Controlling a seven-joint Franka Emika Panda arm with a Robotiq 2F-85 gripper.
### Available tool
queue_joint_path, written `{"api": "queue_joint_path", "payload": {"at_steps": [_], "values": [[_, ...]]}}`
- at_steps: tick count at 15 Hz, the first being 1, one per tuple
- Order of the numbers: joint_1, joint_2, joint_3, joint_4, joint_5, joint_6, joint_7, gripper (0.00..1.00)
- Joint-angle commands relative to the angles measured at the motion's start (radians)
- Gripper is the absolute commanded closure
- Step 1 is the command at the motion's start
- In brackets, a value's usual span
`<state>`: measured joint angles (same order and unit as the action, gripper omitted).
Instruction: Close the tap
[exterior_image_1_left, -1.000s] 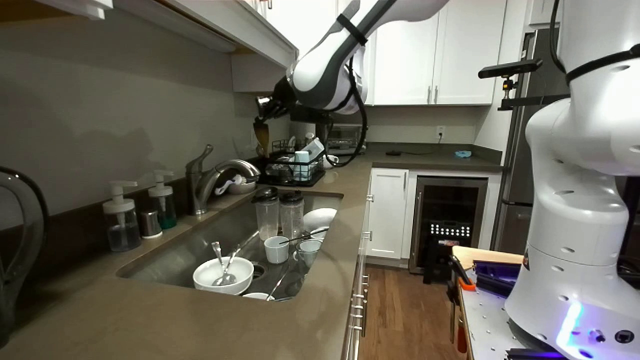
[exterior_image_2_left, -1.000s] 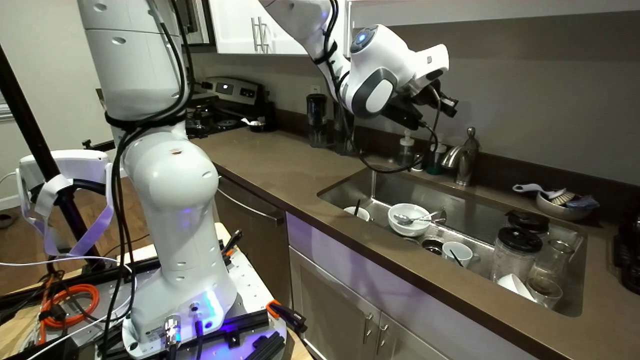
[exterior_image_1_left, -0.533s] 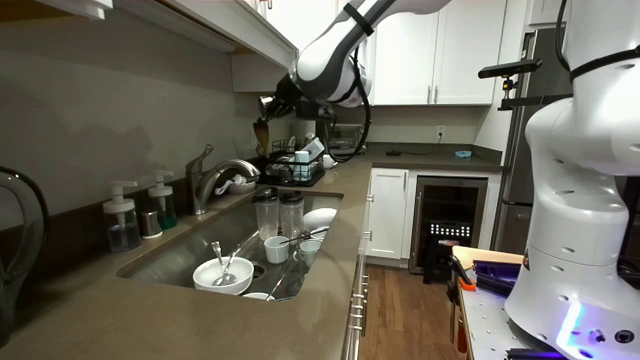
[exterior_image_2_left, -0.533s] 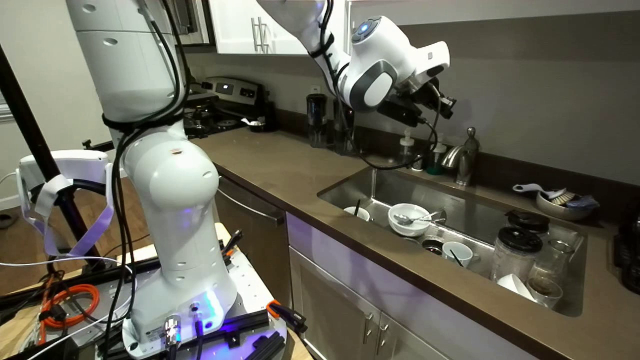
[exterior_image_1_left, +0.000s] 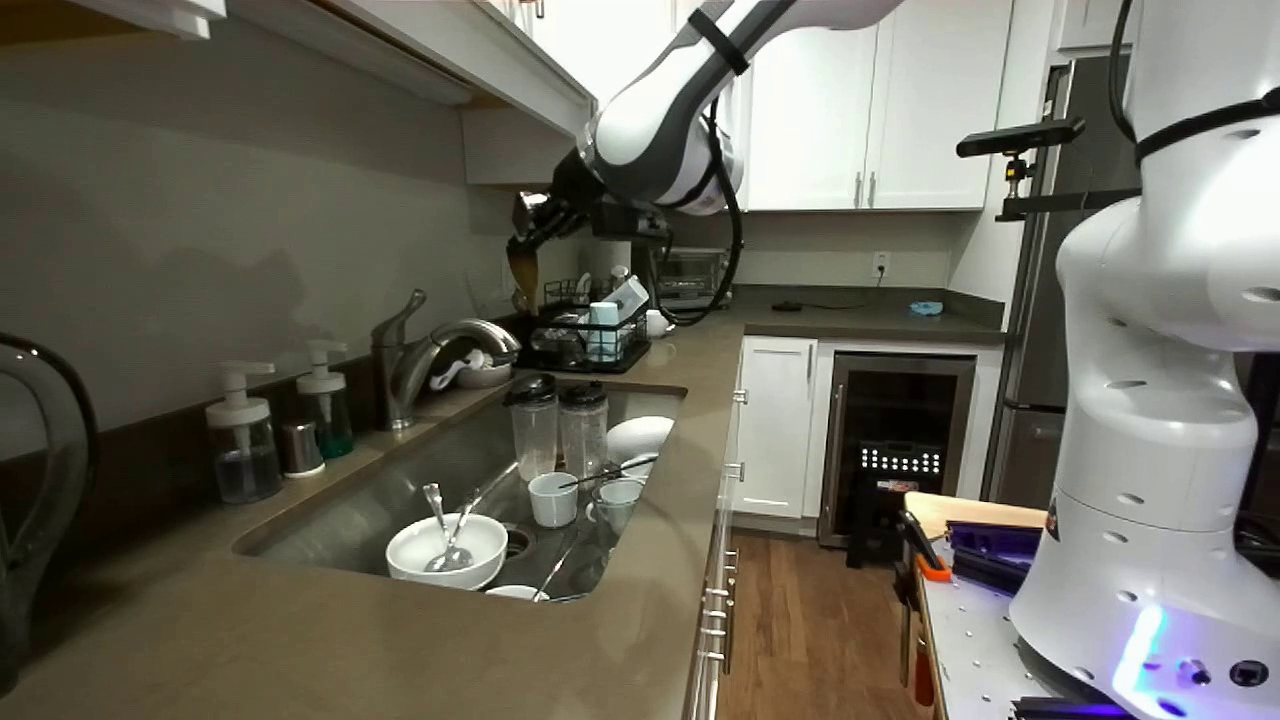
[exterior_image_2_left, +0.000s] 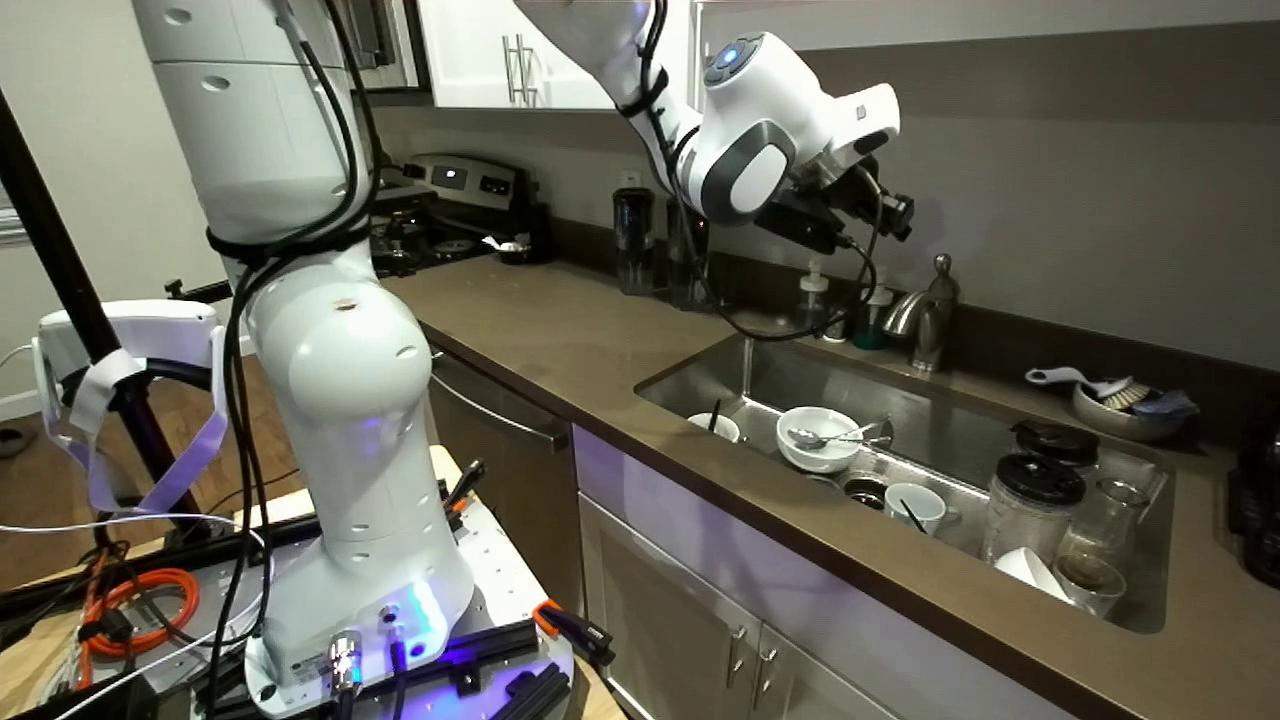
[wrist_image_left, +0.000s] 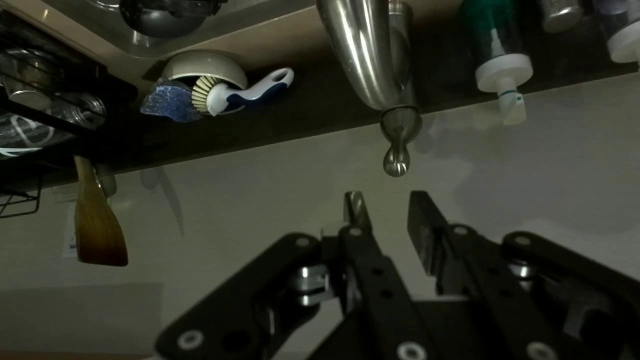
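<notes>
On my wrist view I have the hand (wrist_image_left: 385, 206) partway spread around bare air, with the tap (wrist_image_left: 378, 75) apart from it at twelve o'clock.

The tap (wrist_image_left: 376, 70) is glossy metal, the spatula (wrist_image_left: 99, 227) smooth wood, the hand (wrist_image_left: 386, 205) mostly matt.

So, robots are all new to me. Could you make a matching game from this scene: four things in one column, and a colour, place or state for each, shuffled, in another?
Column one
1. Tap
2. End effector
3. Dish brush
4. Wooden spatula

Column two
A. White and dark blue handle
B. Shiny metal, by the sink
C. Brown
D. Jaws apart, nothing between them

Right pairs: 1-B; 2-D; 3-A; 4-C
</notes>
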<state>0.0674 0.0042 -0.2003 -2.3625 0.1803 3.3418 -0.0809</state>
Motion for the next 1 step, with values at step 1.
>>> {"api": "queue_joint_path", "payload": {"at_steps": [1], "values": [[-0.055,-0.001,0.045,-0.001,-0.043,-0.002,0.037,0.71]]}}
